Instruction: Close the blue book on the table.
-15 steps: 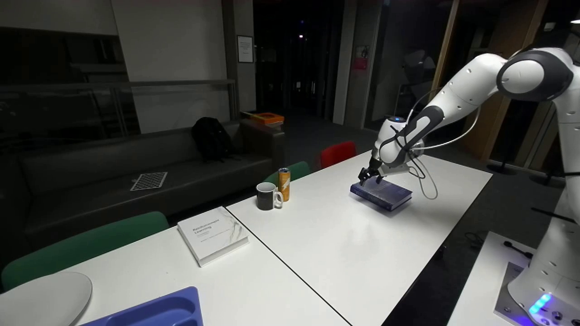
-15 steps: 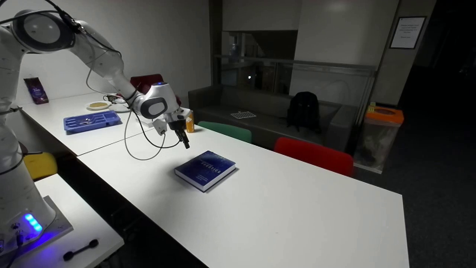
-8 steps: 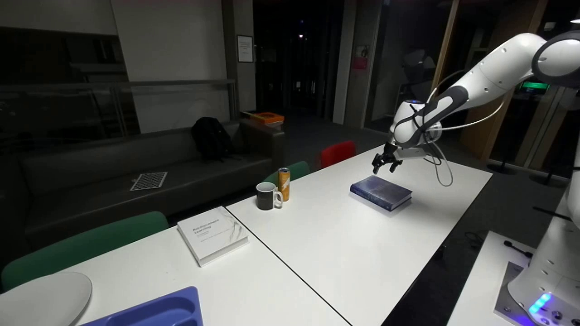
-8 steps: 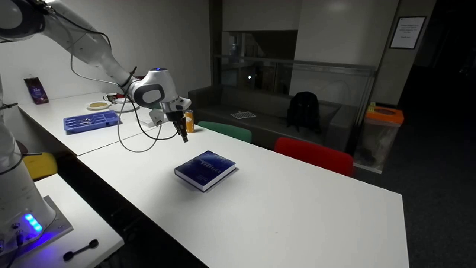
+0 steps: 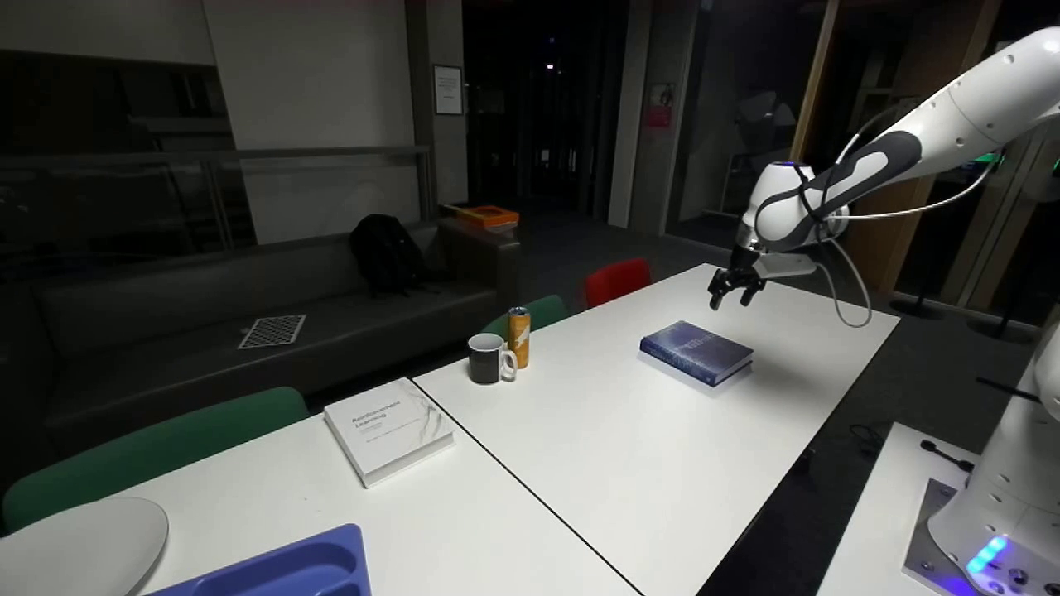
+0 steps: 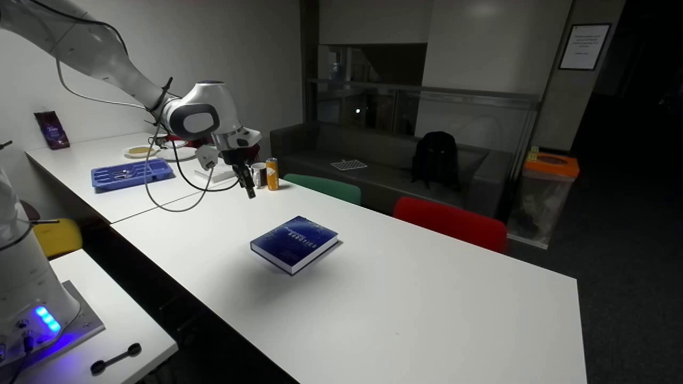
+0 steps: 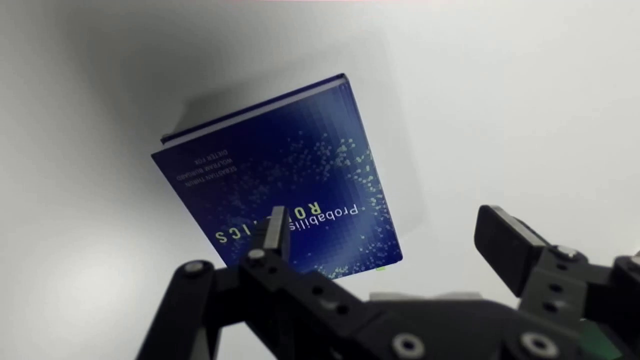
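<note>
The blue book (image 5: pixel 697 352) lies flat with its cover down over the pages; it shows closed in both exterior views, on the white table (image 6: pixel 427 304). Seen from above in the wrist view, the blue book (image 7: pixel 300 150) has its front cover up, and a thin line of page edges shows along one side. My gripper (image 7: pixel 385 227) is open, nothing between its fingers, its left finger (image 7: pixel 276 230) overlapping the cover in that view. In an exterior view the gripper (image 6: pixel 249 195) hangs in the air, well above the tabletop and apart from the book.
A white book (image 5: pixel 389 430), a mug (image 5: pixel 487 359) and an orange can (image 5: pixel 519 338) stand farther along the table, near the seam. A bright blue tray (image 6: pixel 130 173) lies beyond them. Red (image 6: pixel 451 221) and green chairs line the far edge.
The arm has lifted and drawn back from the book, rising in both exterior views, toward the robot's base. The book stays where it was, closed throughout.
</note>
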Controlling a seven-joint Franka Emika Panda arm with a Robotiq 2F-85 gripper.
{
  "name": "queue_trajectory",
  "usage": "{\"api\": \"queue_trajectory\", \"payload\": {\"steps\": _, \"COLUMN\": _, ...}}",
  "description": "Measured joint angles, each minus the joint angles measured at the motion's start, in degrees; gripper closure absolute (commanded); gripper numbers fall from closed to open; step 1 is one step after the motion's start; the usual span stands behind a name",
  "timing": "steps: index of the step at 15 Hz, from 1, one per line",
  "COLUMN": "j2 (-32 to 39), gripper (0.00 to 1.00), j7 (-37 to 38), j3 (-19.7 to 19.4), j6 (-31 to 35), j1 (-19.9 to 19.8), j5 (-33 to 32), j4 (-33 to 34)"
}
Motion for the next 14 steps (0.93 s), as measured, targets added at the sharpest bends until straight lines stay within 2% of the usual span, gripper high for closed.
{"api": "queue_trajectory", "payload": {"steps": 7, "j2": -8.33, "gripper": 0.00, "j7": -3.56, "j3": 1.12, "j6": -5.80, "j1": -1.40, "j5": -0.30, "j4": -5.28}}
{"api": "queue_trajectory", "payload": {"steps": 14, "j2": -9.15, "gripper": 0.00, "j7": -3.63, "j3": 1.19, "j6": -5.81, "j1": -1.42, "j5": -0.30, "j4": -6.01}}
